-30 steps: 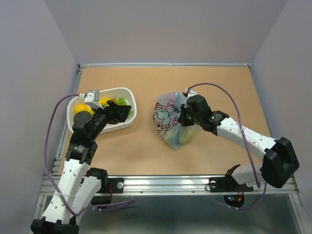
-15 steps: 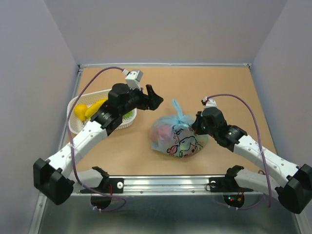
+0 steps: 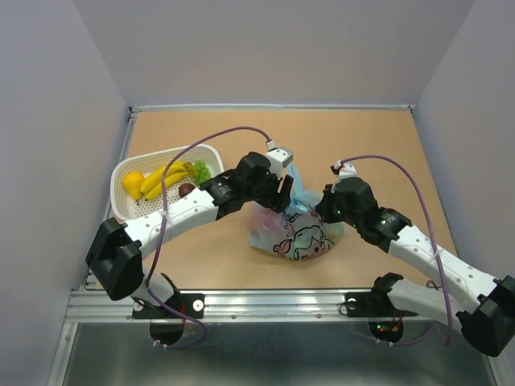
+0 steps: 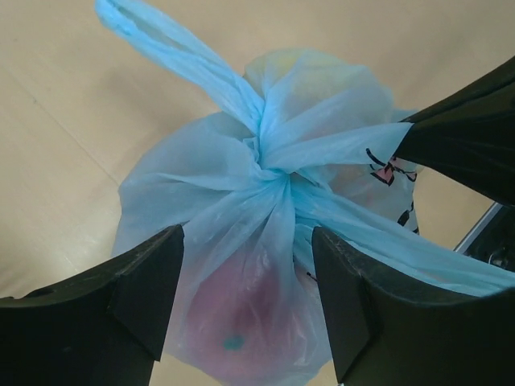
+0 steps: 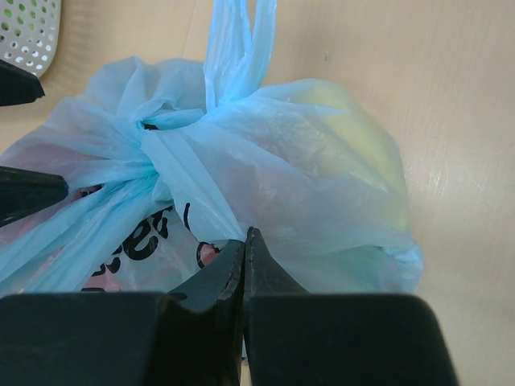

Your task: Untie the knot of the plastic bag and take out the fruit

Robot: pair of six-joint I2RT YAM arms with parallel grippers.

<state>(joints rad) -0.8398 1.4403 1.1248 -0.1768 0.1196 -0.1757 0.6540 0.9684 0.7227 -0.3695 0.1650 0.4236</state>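
The light-blue plastic bag [image 3: 296, 240] lies at the table's middle, its knot [image 4: 269, 165] on top with a long handle loop [image 5: 233, 48] sticking out. Fruit shows through the film: a pink one [image 4: 233, 318] and a yellow-green one [image 5: 354, 137]. My left gripper [image 4: 245, 241] is open, with a finger [image 4: 145, 289] on each side of the bunched plastic just below the knot. My right gripper [image 5: 245, 237] is shut on a fold of the bag beside the printed word, pulling a band of film taut. From above, the knot shows just right of the left gripper [image 3: 282, 193], and the right gripper [image 3: 326, 211] meets the bag's right side.
A white slotted basket [image 3: 173, 150] stands at the left with bananas [image 3: 165, 178], a lemon [image 3: 133, 182], green grapes and a dark plum. My left arm stretches from the basket's front over to the bag. Walls close the table on three sides.
My left arm has swung from the basket to the bag, and its jaws have narrowed a little around the plastic under the knot. The right gripper kept its grip as the bag shifted.
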